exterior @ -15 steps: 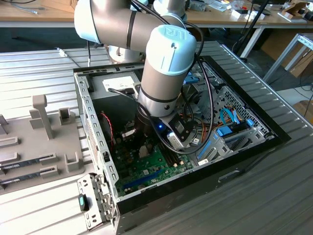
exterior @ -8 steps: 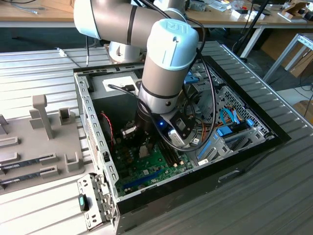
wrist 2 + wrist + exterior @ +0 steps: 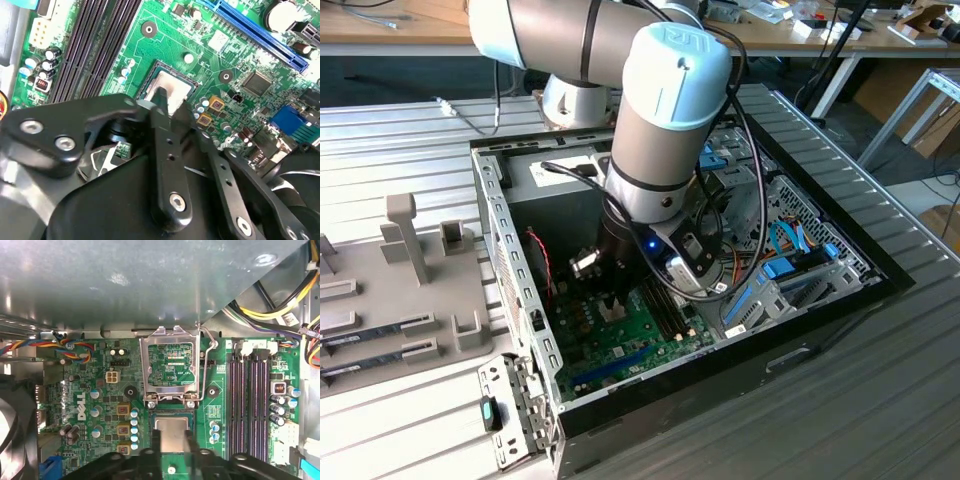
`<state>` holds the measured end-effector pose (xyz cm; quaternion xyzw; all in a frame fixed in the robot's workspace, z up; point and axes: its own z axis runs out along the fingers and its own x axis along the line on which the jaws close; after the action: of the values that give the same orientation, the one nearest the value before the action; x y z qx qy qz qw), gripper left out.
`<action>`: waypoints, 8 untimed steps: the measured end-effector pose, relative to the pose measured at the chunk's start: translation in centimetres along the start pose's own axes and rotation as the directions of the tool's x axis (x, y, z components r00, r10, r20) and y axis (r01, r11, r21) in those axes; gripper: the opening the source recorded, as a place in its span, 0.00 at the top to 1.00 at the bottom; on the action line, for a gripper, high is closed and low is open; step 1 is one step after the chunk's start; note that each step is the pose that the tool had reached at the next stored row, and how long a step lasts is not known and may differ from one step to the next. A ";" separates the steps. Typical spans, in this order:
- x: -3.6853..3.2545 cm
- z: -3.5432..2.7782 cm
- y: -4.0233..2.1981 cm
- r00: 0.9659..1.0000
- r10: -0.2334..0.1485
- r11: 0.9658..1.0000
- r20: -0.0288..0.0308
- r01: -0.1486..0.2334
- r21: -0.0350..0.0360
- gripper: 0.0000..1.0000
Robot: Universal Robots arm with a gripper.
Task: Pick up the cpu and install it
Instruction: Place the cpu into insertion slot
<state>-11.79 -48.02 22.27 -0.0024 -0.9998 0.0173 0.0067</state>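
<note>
Ribbed metal bench (image 3: 400, 150) carries a grey fixture tray (image 3: 390, 300) at the exterior view's left and an open computer case (image 3: 510, 270) to its right. Inside, the tool (image 3: 171, 437) hangs over the green motherboard (image 3: 90, 440), its fingers (image 3: 162, 107) closing around the cpu (image 3: 172, 432), which sits in the socket just below the raised retention frame (image 3: 172, 367).
</note>
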 end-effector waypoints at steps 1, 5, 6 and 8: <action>-0.04 0.00 0.00 1.000 0.000 1.000 0.000 0.000 -0.002 0.78; -0.47 -0.05 0.00 1.000 0.000 1.000 0.000 0.000 -0.007 0.89; -0.91 -0.06 0.00 1.000 0.000 1.000 -0.001 0.000 -0.007 0.89; -2.01 -0.07 0.01 1.000 0.000 1.000 -0.004 0.000 -0.008 0.89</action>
<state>-9.78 -48.02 22.31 -0.0023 -0.9999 0.0131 0.0087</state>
